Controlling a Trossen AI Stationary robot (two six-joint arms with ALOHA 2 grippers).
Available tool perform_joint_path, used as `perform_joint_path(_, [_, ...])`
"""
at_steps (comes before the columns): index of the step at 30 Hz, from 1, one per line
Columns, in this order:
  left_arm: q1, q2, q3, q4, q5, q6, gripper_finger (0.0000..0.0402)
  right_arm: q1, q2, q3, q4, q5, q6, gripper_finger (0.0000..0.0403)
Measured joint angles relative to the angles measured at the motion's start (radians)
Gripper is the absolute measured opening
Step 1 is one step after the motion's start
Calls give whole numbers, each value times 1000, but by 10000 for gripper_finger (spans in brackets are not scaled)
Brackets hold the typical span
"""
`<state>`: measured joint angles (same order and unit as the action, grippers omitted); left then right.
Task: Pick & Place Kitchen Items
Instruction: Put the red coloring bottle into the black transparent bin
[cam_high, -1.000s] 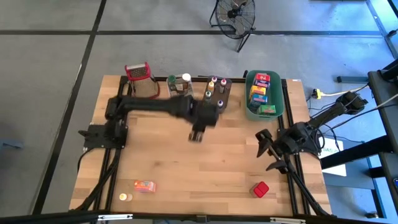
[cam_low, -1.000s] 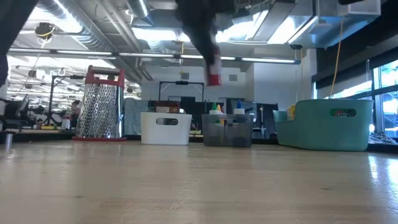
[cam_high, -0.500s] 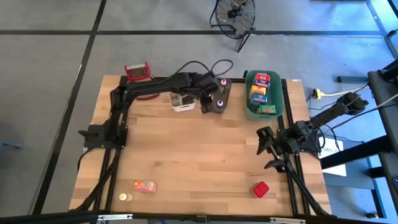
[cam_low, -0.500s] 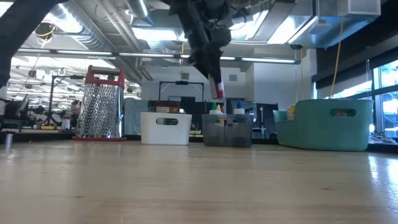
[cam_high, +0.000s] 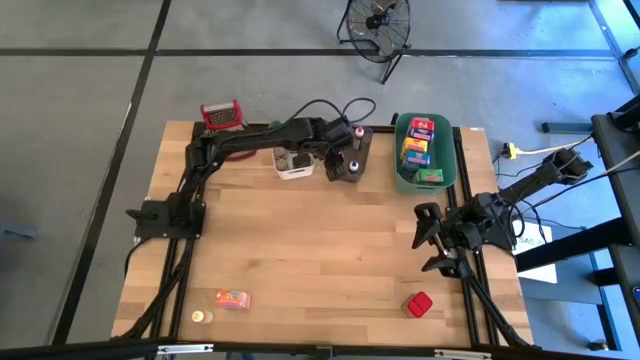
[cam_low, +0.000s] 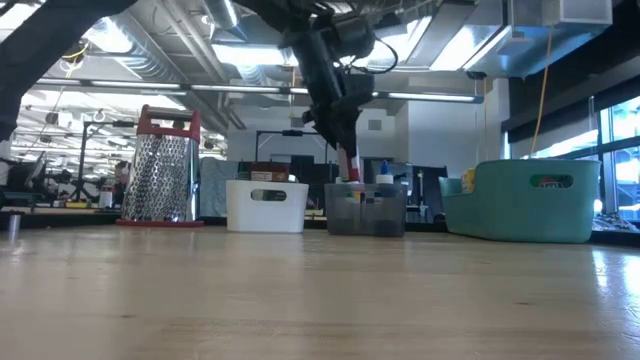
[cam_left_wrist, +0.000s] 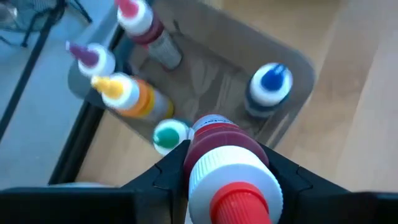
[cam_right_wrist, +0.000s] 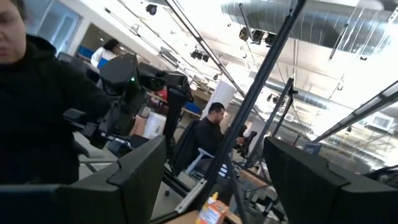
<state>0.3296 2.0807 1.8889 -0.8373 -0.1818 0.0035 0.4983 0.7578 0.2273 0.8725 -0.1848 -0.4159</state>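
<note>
The red-capped bottle (cam_left_wrist: 227, 168) is sitting pinched between the two fingers of my left gripper (cam_left_wrist: 225, 167), and I am holding it directly over the grey tub (cam_left_wrist: 287, 59) at the far side of the table, where I judge it is about to be lowered. Inside that tub, bottles with a blue cap (cam_left_wrist: 270, 84), a green cap (cam_left_wrist: 166, 135), a yellow cap (cam_left_wrist: 115, 89), a purple cap (cam_left_wrist: 92, 56) and a pink cap (cam_left_wrist: 132, 14) are already standing upright. Beside it, the white tub (cam_high: 293, 165) is holding a few jars (contents hard to tell from above), and the green tub (cam_high: 450, 165) is carrying a stack of colourful boxes (cam_high: 418, 145). I am reading this sorting as well along but unfinished: three items are lying loose on the near part of the table, namely an orange box (cam_high: 232, 299), a small round tin (cam_high: 201, 317) just beside it, and a red box (cam_high: 418, 303) well apart near my right arm. My right gripper (cam_high: 432, 240) is waiting spread and empty at the right table edge. The red-topped grater (cam_low: 161, 168) is standing at the far left corner.
</note>
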Motion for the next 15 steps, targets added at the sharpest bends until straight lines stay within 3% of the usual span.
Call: perform_joint_path(15, [20, 57, 0, -26, 27, -27, 135, -76, 0, 51, -107, 0, -69, 273])
